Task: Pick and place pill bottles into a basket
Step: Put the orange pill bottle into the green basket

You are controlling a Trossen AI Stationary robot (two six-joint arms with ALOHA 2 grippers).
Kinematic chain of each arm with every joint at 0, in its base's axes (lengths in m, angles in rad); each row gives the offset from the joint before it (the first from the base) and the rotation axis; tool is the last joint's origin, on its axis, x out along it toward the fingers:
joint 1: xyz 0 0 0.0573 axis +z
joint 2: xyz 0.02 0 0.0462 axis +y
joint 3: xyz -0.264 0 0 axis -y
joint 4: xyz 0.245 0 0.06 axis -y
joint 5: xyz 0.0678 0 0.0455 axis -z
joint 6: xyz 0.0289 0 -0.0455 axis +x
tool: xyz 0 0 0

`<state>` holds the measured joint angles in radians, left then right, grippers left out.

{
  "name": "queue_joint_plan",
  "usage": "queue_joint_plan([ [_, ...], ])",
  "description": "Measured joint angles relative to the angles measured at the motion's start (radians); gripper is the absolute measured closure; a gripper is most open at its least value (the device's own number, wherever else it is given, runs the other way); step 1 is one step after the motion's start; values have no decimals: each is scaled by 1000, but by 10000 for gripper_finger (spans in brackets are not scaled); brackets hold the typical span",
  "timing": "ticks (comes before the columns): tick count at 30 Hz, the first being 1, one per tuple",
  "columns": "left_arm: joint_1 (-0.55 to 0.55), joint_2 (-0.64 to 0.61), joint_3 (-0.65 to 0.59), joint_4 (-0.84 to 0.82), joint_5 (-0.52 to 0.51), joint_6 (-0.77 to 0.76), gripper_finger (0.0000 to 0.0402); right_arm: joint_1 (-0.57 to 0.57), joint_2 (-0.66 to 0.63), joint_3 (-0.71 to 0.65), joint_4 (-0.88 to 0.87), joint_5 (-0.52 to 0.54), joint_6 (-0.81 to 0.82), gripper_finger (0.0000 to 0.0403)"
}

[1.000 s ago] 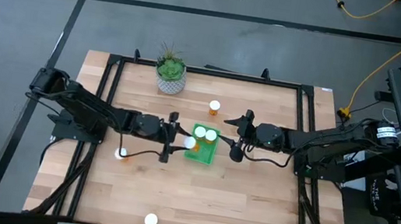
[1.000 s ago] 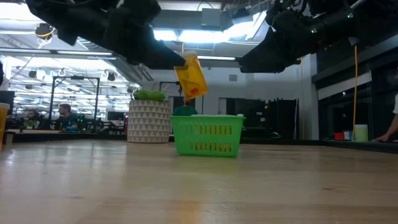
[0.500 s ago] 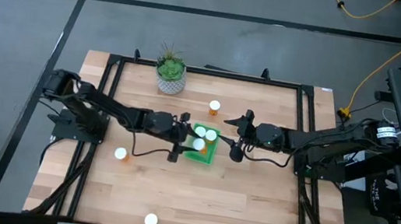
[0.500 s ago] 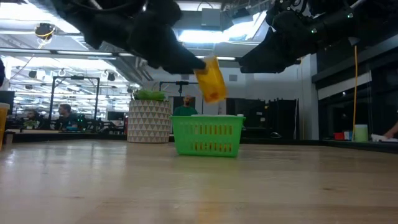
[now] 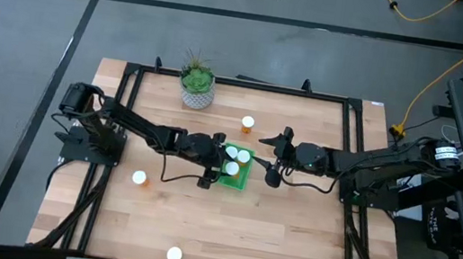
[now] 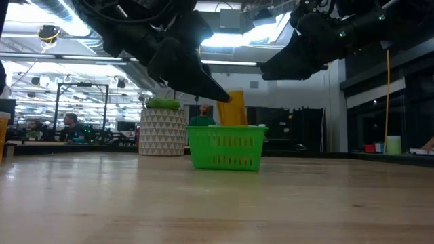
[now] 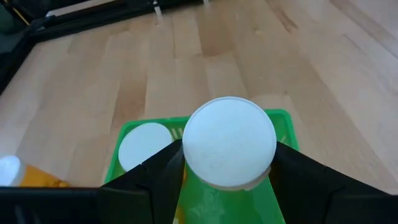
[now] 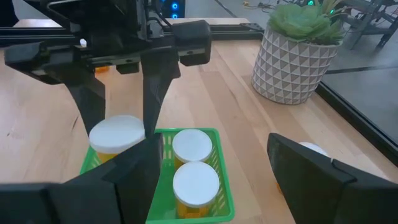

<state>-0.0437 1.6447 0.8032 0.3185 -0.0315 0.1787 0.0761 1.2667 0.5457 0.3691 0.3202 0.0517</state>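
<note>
High view: two pill bottles (image 5: 238,155) are seen in the basket (image 5: 240,182); three loose ones remain on the table (image 5: 289,237).

Low view: a third bottle (image 6: 234,108) is held over the basket rim.

Left wrist view: left gripper (image 7: 227,163) is clamped on it.

Right wrist view: right gripper (image 8: 211,180) is spread wide, empty, beside the basket.

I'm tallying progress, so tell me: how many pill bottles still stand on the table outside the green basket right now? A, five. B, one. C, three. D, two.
C: the high view shows one pill bottle beyond the basket, one at the table's left and one near the front edge; the left end effector holds another over the basket.
</note>
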Motion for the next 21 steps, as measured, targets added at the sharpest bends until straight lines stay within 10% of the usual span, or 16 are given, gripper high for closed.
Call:
queue_joint_plan([
  [21, 0, 64, 0, 47, -2, 0, 192, 0, 0, 0, 0, 0, 1, 111],
])
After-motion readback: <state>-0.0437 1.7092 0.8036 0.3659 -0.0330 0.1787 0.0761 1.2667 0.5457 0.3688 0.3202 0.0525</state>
